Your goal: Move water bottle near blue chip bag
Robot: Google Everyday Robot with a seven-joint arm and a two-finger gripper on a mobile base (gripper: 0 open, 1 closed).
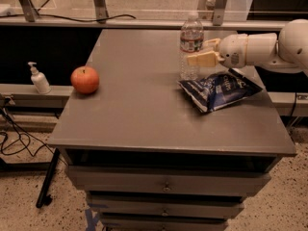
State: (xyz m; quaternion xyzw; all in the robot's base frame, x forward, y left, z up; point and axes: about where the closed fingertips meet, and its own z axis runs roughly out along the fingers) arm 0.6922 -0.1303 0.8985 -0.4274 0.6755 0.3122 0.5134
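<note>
— What's on the grey worktop (144, 114)?
— The water bottle (191, 37) stands upright at the far right. My jaws reach in from the right and are closed round its middle. The blue chip bag (219, 88) lies just in front of it, at its base.
— Obstacles?
— None that I can see; the apple (85, 79) sits well apart, to the left.

No text legible. White print on blue chip bag (219, 88), right side of table: unreadable. Label band on water bottle (191, 43): unreadable. Gripper (198, 52) at the bottle's right side.
</note>
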